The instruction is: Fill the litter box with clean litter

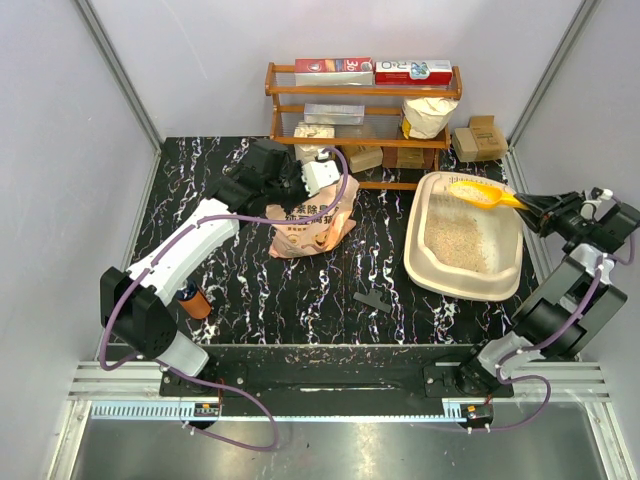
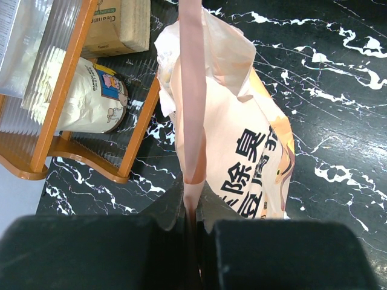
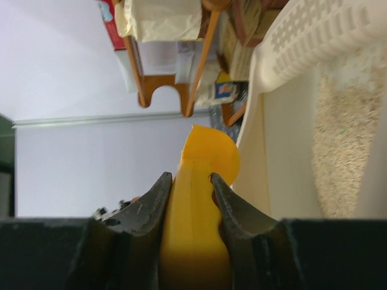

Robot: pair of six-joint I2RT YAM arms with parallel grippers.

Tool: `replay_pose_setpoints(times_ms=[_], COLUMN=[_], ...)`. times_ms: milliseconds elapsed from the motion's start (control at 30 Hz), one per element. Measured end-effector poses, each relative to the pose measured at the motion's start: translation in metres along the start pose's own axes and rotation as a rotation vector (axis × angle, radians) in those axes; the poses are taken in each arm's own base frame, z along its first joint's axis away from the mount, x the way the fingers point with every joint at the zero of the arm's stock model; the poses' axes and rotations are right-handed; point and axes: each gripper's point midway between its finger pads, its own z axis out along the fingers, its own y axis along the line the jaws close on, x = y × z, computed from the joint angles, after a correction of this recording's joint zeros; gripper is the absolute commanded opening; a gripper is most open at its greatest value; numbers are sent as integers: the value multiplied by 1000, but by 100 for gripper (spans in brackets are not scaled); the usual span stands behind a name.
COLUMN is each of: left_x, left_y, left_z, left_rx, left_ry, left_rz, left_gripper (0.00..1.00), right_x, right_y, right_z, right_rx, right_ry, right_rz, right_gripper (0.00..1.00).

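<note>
The cream litter box (image 1: pixel 462 287) sits at the right of the table with a layer of tan litter (image 1: pixel 458 243) in it. My right gripper (image 1: pixel 530 203) is shut on the handle of a yellow scoop (image 1: pixel 478 194), held above the box's far end. In the right wrist view the gripper (image 3: pixel 190 181) clamps the scoop (image 3: pixel 205 154) beside the box wall (image 3: pixel 284 139) and the litter (image 3: pixel 341 157). My left gripper (image 1: pixel 300 182) is shut on the top edge of the pink-orange litter bag (image 1: pixel 312 225), which stands upright. The left wrist view shows the gripper (image 2: pixel 193 181) pinching the bag (image 2: pixel 242 139).
A wooden shelf rack (image 1: pixel 360 92) stands at the back with boxes and a white sack (image 1: pixel 428 117). A cardboard box (image 1: pixel 478 138) lies at the back right. A small black object (image 1: pixel 373 299) lies mid-table. An orange-brown object (image 1: pixel 195 302) sits by the left arm.
</note>
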Motion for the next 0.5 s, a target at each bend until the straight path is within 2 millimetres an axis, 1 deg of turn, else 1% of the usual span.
replay_pose_setpoints(times_ms=[100, 300, 500], left_x=[0, 0, 0], left_y=[0, 0, -1], left_z=[0, 0, 2], left_rx=[0, 1, 1], left_ry=[-1, -3, -10], left_rz=[0, -6, -19], left_gripper=[0, 0, 0], right_x=[-3, -5, -6], right_y=[-4, -4, -20], right_z=[-7, -26, -48], right_rx=[52, 203, 407], right_ry=[-68, -217, -306], right_rz=[-48, -220, -376], right_gripper=[0, 0, 0])
